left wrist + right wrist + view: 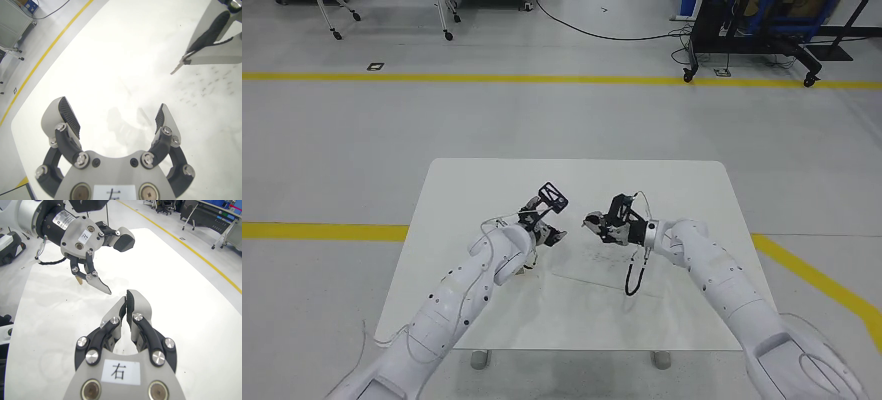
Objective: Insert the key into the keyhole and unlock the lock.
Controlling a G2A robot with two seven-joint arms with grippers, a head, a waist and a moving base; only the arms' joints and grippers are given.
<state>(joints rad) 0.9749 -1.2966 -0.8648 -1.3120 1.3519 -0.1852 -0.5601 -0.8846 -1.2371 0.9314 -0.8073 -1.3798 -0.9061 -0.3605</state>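
Pinching the key (176, 68), right tool (126, 295); left tool (112, 103) agape just beside.

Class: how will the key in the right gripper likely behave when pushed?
The key looks like thin metal, so probably stiff and light. The right gripper pinches just its head, blade sticking out, so it may pivot or slip when pushed.

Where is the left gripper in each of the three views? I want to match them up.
Top view: the left gripper hangs over the middle of the table.
Left wrist view: the left gripper, open, is nearest the camera.
Right wrist view: the left gripper, open, is just beyond the right gripper.
Shared landmark: the right gripper, shut on the key, faces it in all three.
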